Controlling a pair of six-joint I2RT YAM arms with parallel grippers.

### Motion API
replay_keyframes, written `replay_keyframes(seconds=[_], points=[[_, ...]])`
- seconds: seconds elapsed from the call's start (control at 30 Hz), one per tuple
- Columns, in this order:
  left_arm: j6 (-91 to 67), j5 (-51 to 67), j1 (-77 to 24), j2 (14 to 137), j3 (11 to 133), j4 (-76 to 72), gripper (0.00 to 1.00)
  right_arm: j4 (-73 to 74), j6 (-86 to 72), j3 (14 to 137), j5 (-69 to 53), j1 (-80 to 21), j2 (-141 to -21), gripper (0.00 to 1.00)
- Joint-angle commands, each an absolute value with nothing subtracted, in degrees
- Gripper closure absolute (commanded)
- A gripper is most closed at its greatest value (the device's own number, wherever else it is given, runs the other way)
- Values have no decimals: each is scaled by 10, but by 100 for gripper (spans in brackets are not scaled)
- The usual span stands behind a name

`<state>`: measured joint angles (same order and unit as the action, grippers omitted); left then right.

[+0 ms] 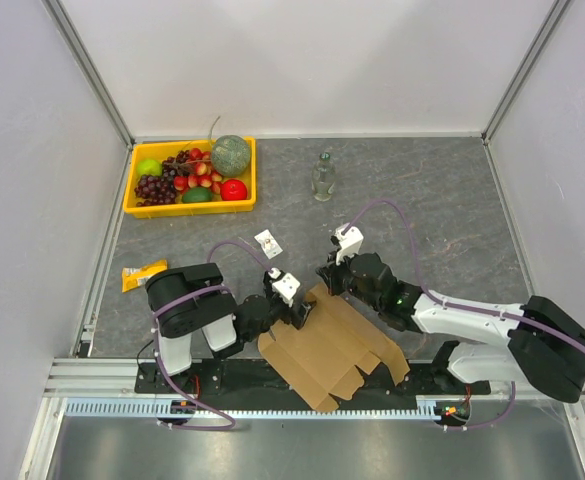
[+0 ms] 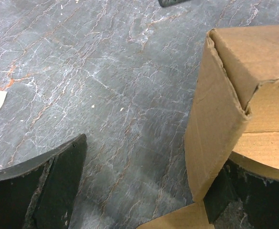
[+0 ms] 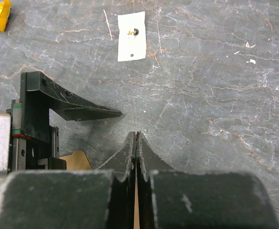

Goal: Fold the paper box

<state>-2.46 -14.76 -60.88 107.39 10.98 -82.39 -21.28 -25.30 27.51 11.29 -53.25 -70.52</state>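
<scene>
The paper box (image 1: 332, 352) is a brown cardboard sheet with flaps, lying at the near edge of the table between the two arms. My left gripper (image 1: 290, 296) is at its far left corner and stands open. In the left wrist view a raised cardboard wall (image 2: 215, 124) stands just inside the right finger (image 2: 258, 191), apart from the left finger (image 2: 58, 186). My right gripper (image 1: 325, 281) is shut at the sheet's far edge. Its fingertips (image 3: 129, 148) meet over bare table, and a thin brown strip shows through the slit behind them.
A yellow tray (image 1: 130, 186) of fruit stands at the back left, and a clear bottle (image 1: 322, 177) at the back centre. A white tag (image 1: 268, 243) lies just beyond the grippers. A yellow packet (image 1: 142, 274) lies at the left, near the left arm.
</scene>
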Motion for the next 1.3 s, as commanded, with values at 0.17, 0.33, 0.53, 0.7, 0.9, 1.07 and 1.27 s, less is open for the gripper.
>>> replay_keyframes(seconds=[0.17, 0.33, 0.53, 0.7, 0.9, 1.07, 1.27], points=[[-43, -167, -614, 1051, 112, -938, 2, -198, -245, 279, 118, -533, -664, 99], [-45, -183, -613, 1011, 118, -904, 2, -192, -244, 279, 122, -533, -653, 99], [-35, -180, -614, 963, 127, -863, 1, -178, -239, 283, 132, -533, -635, 99], [-35, -157, -614, 939, 133, -838, 0, -168, -236, 286, 139, -533, -622, 99], [-40, -146, -613, 937, 124, -819, 0, -156, -232, 287, 147, -533, -612, 98], [-43, -129, -614, 953, 125, -818, 9, -152, -234, 286, 150, -533, -611, 98], [-44, -120, -614, 961, 120, -820, 23, -147, -231, 288, 151, -533, -613, 98]])
